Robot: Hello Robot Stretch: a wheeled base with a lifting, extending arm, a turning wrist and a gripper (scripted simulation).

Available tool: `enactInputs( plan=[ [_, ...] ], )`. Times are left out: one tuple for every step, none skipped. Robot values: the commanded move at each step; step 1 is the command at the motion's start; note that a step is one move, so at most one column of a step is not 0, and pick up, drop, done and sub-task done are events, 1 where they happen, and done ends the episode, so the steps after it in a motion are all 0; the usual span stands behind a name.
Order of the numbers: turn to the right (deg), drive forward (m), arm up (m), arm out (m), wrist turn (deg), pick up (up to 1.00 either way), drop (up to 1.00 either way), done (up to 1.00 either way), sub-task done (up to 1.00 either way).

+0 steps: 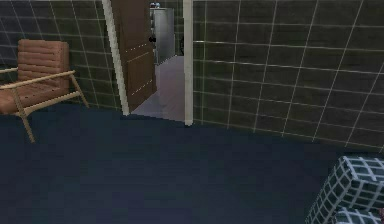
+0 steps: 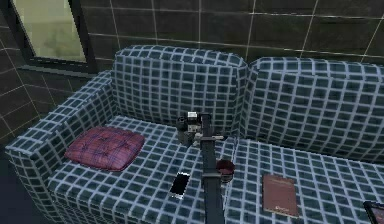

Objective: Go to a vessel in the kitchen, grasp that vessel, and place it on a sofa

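On the seat of the checked sofa, just right of the arm, lies a small dark red thing. From its rounded shape and its place, I judge it may be the vessel, though it is too small to be sure. If so, it rests well in from the near edge, between the two seat cushions, where it is unlikely to roll off.

The arm reaches out across the seat, which fits a robot parked side-on to the sofa for the placing step. The pincer stands farther out, against the foot of the backrest. With upholstery right behind it, I cannot tell whether it has hold of anything, nor how its fingers stand.

The arm side view gives the seat's load: a pink cushion at the left, a phone left of the arm, and a brown book at the right. A window sits at the far left.

The forward view gives the room ahead: a wooden armchair at the left, an open door beside a doorway in the dark tiled wall, dark floor, and the sofa's corner at the near right.
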Motion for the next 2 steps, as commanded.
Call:
enactInputs(
  plan=[
    [0.0, 0.00, 0.10, 0.00, 0.0, 0.00, 0.00, 0.00, 0.00],
    [0.0, 0.00, 0.00, -0.08, 0.0, 0.00, 0.00, 0.00, 0.00]
  ],
)
